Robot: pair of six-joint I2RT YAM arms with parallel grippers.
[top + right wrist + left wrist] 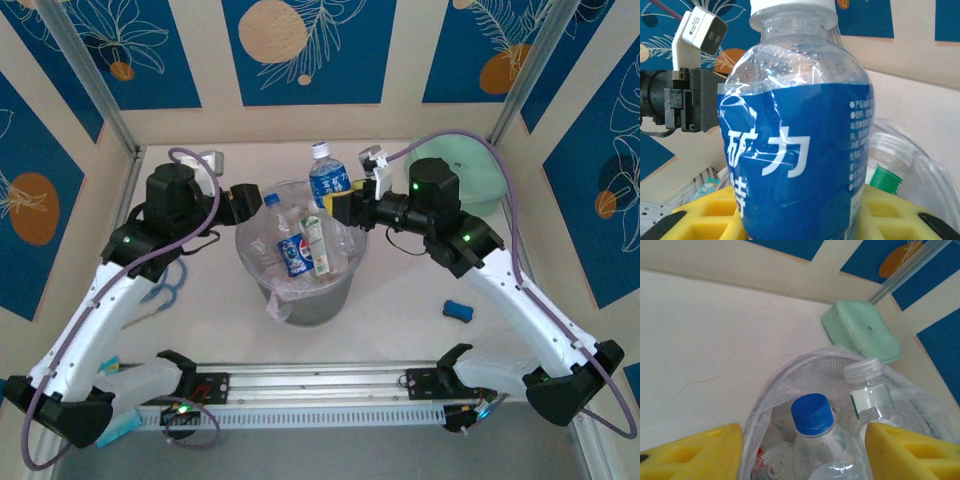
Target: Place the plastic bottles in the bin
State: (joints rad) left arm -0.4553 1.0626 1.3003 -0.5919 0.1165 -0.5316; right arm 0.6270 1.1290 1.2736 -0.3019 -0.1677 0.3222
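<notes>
The round grey bin (322,300), lined with a crinkly clear bag, stands mid-table and holds several plastic bottles. One has a blue cap (268,199) and a red-and-blue label, another a green-and-white label (316,243). My left gripper (243,203) hovers at the bin's left rim (771,390), open. The blue-capped bottle (812,412) stands between its yellow fingers (695,452) with a gap on each side. My right gripper (343,207) is shut on an upright blue-labelled bottle with a white cap (328,178), held over the bin's far rim. That bottle (795,150) is wedged between its yellow pads (700,215).
A mint-green square case (470,175) lies at the back right, behind the right arm. A small blue block (458,309) rests on the table at the right. A blue looped tool (165,285) lies under the left arm. Both arms flank the bin closely.
</notes>
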